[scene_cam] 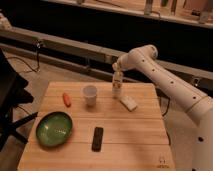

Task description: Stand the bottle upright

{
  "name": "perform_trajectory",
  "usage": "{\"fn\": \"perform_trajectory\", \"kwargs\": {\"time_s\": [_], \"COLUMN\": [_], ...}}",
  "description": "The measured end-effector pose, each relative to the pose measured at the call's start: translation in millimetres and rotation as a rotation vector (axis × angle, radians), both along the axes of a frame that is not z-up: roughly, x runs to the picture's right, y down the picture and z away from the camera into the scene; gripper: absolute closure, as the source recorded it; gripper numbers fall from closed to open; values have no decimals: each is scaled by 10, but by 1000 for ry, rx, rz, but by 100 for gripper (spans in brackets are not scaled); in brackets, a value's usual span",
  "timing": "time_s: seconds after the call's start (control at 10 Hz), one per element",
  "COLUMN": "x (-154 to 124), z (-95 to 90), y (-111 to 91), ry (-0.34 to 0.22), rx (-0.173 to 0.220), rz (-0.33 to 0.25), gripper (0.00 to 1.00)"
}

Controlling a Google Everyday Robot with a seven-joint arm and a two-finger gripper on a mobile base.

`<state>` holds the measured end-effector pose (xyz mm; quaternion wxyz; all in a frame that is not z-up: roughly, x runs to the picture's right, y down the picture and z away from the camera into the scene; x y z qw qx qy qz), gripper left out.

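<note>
The slim whitish bottle stands upright on the wooden table near its back edge, to the right of the white cup. My gripper is around the bottle's upper part, at the end of the white arm that reaches in from the right. I cannot tell whether it still touches the bottle.
A small flat white block lies right of the bottle. An orange carrot-like piece lies at the left. A green bowl sits at the front left, with a black remote beside it. A dark chair stands off the table's left side.
</note>
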<state>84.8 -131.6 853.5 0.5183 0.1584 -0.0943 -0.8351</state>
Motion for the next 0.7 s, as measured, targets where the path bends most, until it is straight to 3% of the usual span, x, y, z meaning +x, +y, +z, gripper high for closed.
{"fn": "perform_trajectory", "kwargs": {"time_s": [0.5,0.7], "x": [-1,14], "z": [152,175], "y": [59,80], "ry": [11,13], "rx": [-3,-10], "rz": [-24,-17], "gripper": [25,20]}}
